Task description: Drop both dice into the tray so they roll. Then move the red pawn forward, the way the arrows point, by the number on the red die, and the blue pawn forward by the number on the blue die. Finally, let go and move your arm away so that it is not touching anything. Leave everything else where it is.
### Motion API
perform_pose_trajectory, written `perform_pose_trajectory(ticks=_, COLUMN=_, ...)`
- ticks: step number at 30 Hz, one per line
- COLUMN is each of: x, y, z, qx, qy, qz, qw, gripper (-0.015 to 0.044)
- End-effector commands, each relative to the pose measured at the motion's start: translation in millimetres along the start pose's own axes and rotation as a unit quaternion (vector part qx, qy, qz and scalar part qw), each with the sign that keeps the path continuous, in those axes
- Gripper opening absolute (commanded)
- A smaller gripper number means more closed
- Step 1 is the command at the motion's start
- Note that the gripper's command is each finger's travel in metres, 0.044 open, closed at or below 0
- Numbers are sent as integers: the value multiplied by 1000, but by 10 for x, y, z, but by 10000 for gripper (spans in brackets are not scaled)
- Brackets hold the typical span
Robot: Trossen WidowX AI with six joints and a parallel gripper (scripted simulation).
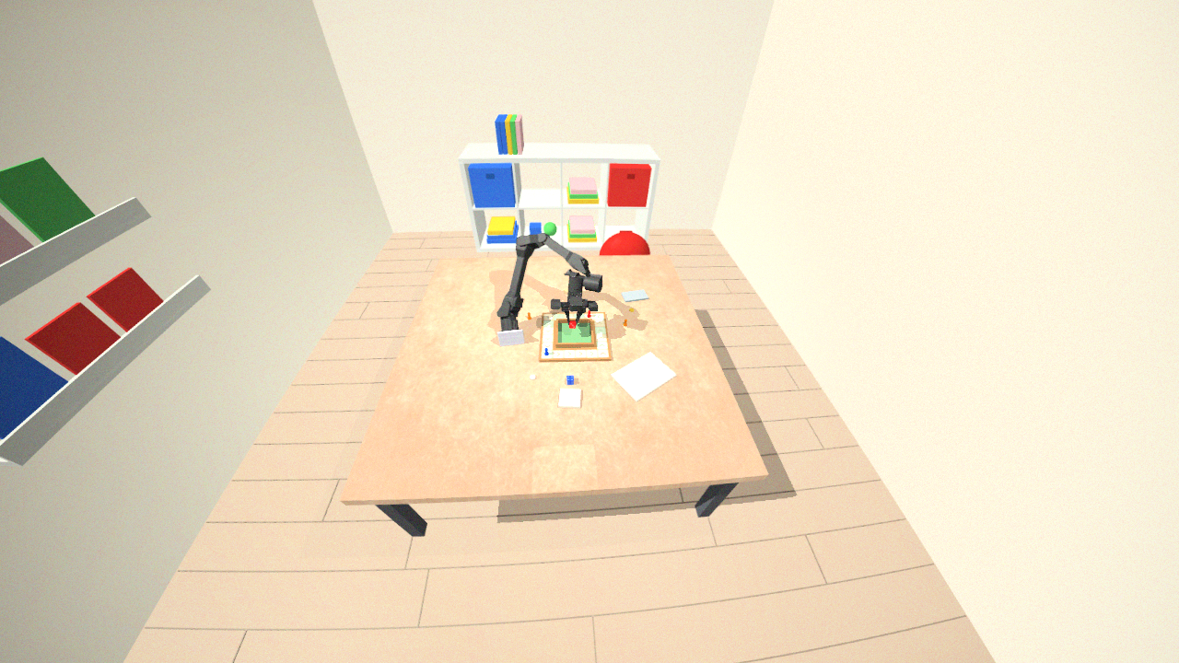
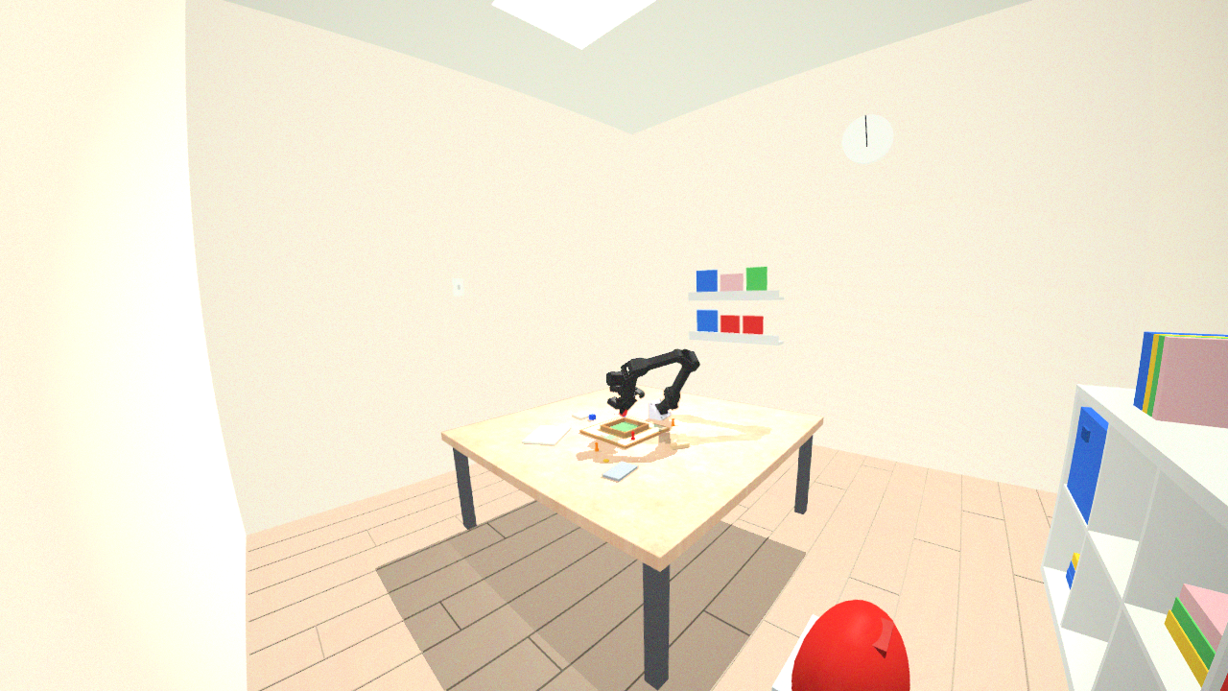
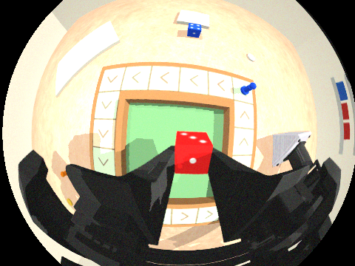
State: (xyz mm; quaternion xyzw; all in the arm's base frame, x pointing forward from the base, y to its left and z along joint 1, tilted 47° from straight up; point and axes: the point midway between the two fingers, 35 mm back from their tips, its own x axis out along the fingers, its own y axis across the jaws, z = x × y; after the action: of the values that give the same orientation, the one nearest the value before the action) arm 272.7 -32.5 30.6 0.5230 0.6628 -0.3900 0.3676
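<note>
My gripper [image 3: 191, 151] is shut on the red die [image 3: 193, 153] [image 1: 573, 324] [image 2: 624, 413] and holds it above the green floor of the tray [image 3: 123, 133] [image 1: 574, 346]. The die's visible faces show three pips and one pip. The blue die [image 3: 194, 30] [image 1: 569, 379] [image 2: 592, 416] lies on the table, outside the board [image 3: 164, 78] [image 1: 574, 355]. The blue pawn [image 3: 248, 89] [image 1: 545, 352] stands on a corner square of the board. The red pawn [image 1: 589, 313] [image 2: 632, 436] stands on the board's far side; the gripper hides it in the wrist view.
A white pad [image 1: 569, 398] [image 3: 193, 18] lies beside the blue die. A white sheet [image 1: 644, 376] [image 3: 85, 55] lies right of the board in the top view. Orange pawns [image 1: 529, 315] [image 1: 624, 322] stand off the board. A pale blue flat object [image 1: 635, 296] lies farther back.
</note>
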Motion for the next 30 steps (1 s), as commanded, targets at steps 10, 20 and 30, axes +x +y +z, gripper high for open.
perform_pose_trajectory(ticks=10, x=30, y=-15, z=3, qx=20, qy=-201, qz=24, qw=979, gripper=0)
perform_pose_trajectory(ticks=20, x=-399, y=45, z=-123, qx=26, qy=-239, qz=41, qw=970, gripper=0)
perform_pose_trajectory(ticks=30, x=-394, y=39, z=-138, qx=24, qy=-236, qz=43, qw=970, gripper=0)
